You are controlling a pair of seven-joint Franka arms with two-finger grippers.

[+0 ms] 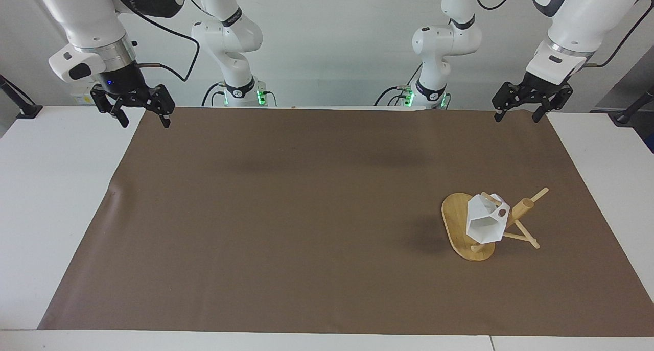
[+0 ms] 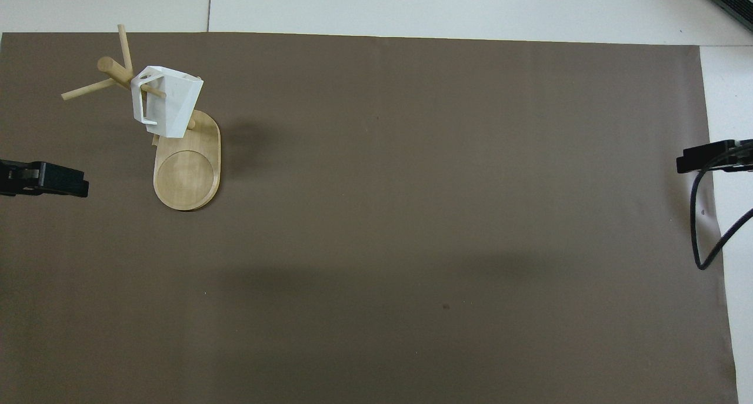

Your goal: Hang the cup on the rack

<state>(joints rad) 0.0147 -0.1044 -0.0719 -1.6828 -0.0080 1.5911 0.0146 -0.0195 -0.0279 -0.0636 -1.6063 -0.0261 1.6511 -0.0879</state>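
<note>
Facing view: the small white faceted cup [image 1: 485, 222] hangs on a peg of the light bamboo rack [image 1: 462, 227], toward the left arm's end of the counter. The left claw [image 1: 516, 115] and right claw [image 1: 144, 120] hang spread and empty over the mat's corners nearest the robots.

Overhead view: the cup [image 2: 167, 101] sits threaded on the rack [image 2: 187, 172]; hanging looks done, and nothing further seems needed.
</note>
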